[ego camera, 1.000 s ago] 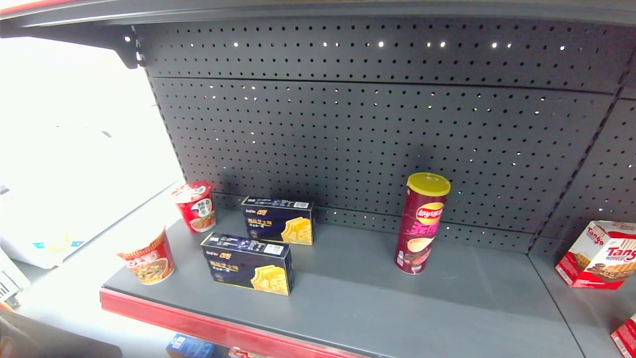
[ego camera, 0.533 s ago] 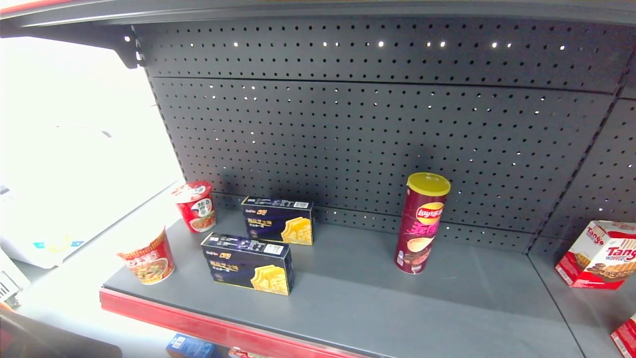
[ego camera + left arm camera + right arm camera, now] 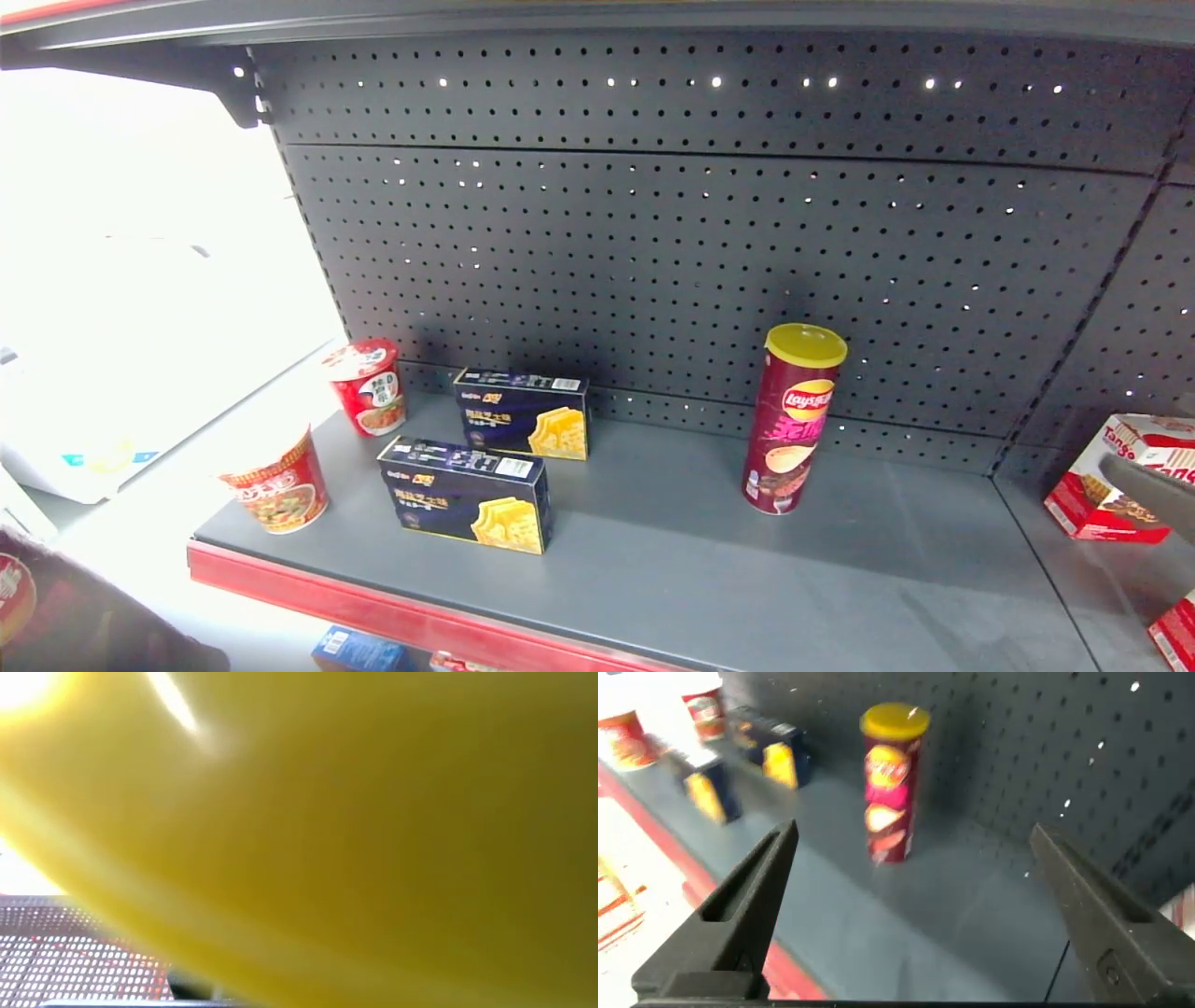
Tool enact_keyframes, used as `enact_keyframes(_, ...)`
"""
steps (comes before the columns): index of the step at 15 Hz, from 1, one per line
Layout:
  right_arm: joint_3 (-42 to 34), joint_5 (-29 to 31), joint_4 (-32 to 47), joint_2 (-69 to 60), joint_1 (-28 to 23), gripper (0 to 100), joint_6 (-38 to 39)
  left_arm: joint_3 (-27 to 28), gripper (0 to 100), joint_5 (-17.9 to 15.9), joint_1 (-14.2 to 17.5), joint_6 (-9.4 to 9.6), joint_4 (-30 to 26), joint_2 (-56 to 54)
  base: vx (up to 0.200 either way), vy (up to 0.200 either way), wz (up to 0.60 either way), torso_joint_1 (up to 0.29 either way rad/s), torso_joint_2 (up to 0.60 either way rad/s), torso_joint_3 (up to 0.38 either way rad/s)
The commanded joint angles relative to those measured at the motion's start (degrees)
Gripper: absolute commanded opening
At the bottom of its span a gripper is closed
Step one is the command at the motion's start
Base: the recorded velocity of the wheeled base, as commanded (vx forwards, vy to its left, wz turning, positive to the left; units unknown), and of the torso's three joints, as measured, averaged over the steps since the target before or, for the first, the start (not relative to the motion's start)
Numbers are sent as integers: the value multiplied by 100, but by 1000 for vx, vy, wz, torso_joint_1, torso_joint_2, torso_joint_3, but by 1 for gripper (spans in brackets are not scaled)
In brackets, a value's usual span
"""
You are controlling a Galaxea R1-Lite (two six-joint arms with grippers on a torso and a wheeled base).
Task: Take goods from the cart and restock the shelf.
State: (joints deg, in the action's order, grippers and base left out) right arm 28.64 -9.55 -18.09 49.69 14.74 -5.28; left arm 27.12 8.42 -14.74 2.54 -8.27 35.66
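Note:
A dark red chips can (image 3: 792, 420) with a yellow lid stands upright on the grey shelf board (image 3: 709, 569), near the pegboard back. It is also in the right wrist view (image 3: 892, 784), beyond my right gripper (image 3: 913, 831), which is open and holds nothing. In the head view that gripper (image 3: 1158, 490) is at the right edge, in front of a red wafer box (image 3: 1116, 467). A second dark red chips can (image 3: 28, 607) sits at the lower left corner, held by my left gripper. Its yellow lid (image 3: 355, 831) is pressed close to the left wrist camera.
Two red noodle cups (image 3: 367, 386) (image 3: 277, 483) and two dark blue boxes (image 3: 523, 413) (image 3: 465, 495) stand at the shelf's left end. Bare board lies on both sides of the standing can. Another shelf (image 3: 597, 19) hangs overhead. A red box (image 3: 1176, 635) sits at the lower right.
The held chips can has risen into the head view's lower left corner. My right gripper has come in at the right edge, in front of the wafer box.

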Motion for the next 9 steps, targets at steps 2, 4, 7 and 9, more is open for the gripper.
enact_keyframes(2, 564, -91, -309, 1500, 135, 100, 44, 3, 0, -69, -12, -16, 18, 108, 0, 0, 0, 0, 0, 0)
enact_keyframes(4, 599, -584, -309, 1640, 117, 100, 159, -49, 0, -297, -12, -113, 229, 73, 0, 0, 0, 0, 0, 0)
enact_keyframes(7, 599, -1383, -318, 2001, -191, 100, 115, -49, 0, -596, -12, -122, 299, 73, 0, 0, 0, 0, 0, 0)
enact_keyframes(9, 696, -2210, -494, 2414, -683, 100, -193, -49, 0, -649, -3, -131, 299, 73, 0, 0, 0, 0, 0, 0)
